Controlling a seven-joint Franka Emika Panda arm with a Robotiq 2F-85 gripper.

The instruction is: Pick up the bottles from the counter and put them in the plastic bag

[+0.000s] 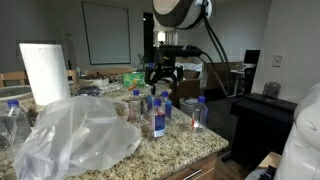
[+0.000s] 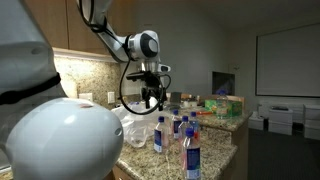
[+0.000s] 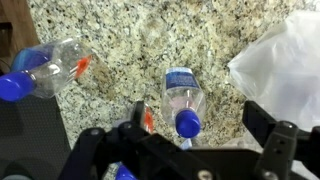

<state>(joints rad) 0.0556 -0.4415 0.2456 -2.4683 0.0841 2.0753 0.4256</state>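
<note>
My gripper (image 3: pixel 196 112) is open and empty, hovering above the bottles; it also shows in both exterior views (image 1: pixel 163 76) (image 2: pixel 152 96). In the wrist view a clear bottle (image 3: pixel 181 92) with a blue cap sits between the jaws, below them. A bottle with a reddish label (image 3: pixel 148 121) is beside the left jaw, and another bottle (image 3: pixel 55 64) is at the left. Several blue-capped bottles stand on the granite counter (image 1: pixel 185 145) in both exterior views (image 1: pixel 158 118) (image 2: pixel 160 135). The crinkled plastic bag (image 1: pixel 80 138) lies beside them; it also shows in the wrist view (image 3: pixel 282 60).
A tall white paper towel roll (image 1: pixel 44 72) stands behind the bag. One more bottle stands at the counter's far end. Boxes and clutter (image 1: pixel 115 75) sit on a table behind. The counter's edge (image 1: pixel 215 150) is close to the bottles.
</note>
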